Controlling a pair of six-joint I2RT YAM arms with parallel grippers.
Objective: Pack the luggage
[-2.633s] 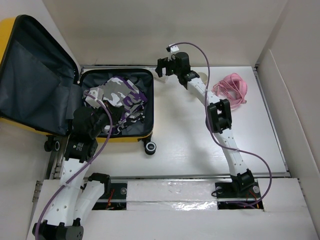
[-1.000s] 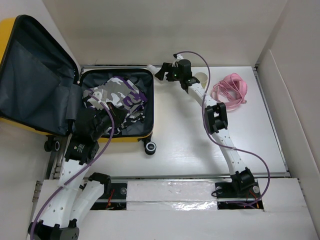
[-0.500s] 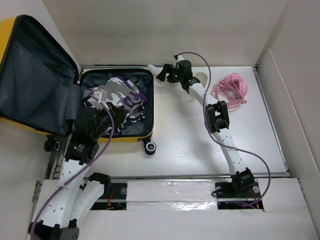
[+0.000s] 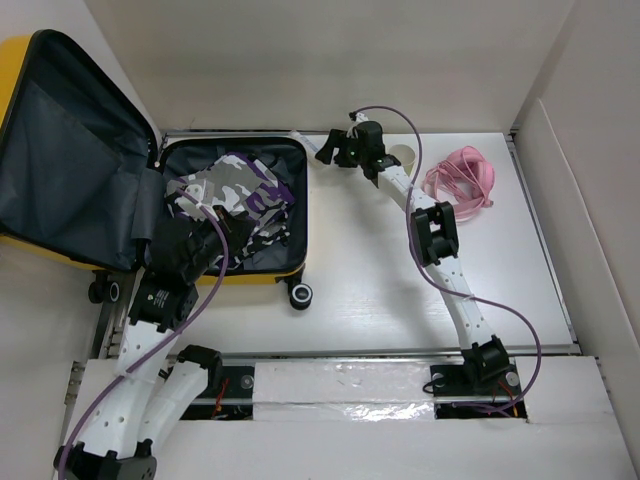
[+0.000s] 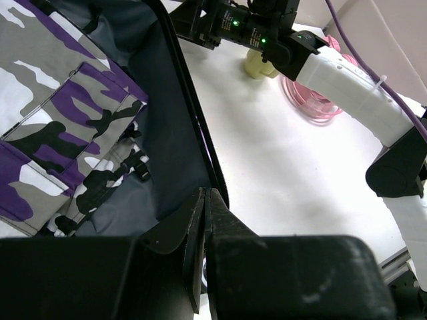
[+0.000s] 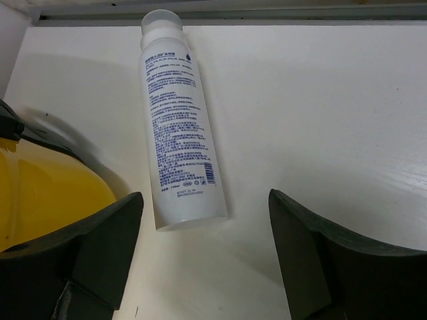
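Top external view: right gripper (image 4: 335, 148) now set over the white bottle (image 6: 177, 120), beside the open luggage (image 4: 70, 160).

Since the earlier frames the right gripper has turned and come low over the bottle, which lies on the table just right of the luggage's far right corner. Its fingers stand wide, astride the bottle's base end, not touching it. The left gripper (image 5: 203, 200) is pressed closed on nothing, above the clothing in the luggage. The luggage sits at the left, lid raised, with camouflage clothing (image 4: 235, 190) inside. The bottle is probably the next item to pack.
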